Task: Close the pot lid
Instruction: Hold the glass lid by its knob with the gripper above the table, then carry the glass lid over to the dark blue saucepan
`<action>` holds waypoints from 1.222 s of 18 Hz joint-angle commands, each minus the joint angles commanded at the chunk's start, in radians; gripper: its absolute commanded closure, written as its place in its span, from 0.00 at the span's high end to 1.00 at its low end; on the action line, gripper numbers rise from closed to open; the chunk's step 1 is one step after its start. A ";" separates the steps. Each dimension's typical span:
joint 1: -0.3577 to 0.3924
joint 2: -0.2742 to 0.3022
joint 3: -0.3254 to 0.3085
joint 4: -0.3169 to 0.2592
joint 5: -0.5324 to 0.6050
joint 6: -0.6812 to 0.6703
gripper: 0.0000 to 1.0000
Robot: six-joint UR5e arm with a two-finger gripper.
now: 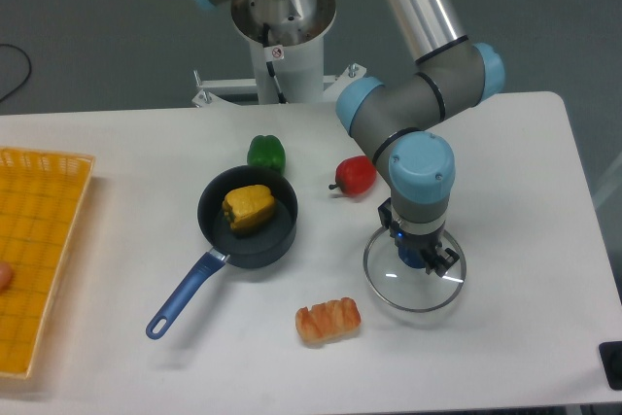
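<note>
Gripper (416, 258) down over pot lid (384, 284) knob, can't tell if I've clamped it yet. Pot (248, 217) open w/ yellow pepper (248, 207) inside, needs clearance.

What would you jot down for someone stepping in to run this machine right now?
Gripper: down over the pot lid, right at its blue centre knob; whether the jaws are shut on it cannot be told.
Pot lid: on the table, right of the pot, not lifted as far as can be seen.
Pot: open, a yellow pepper inside, handle pointing to the front left.
Done: gripper brought to the lid.
Left: grip the knob if not yet gripped, lift, carry left, set the lid on the pot.
</note>
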 joint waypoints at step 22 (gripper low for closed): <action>-0.090 0.087 0.002 -0.123 -0.002 -0.095 0.58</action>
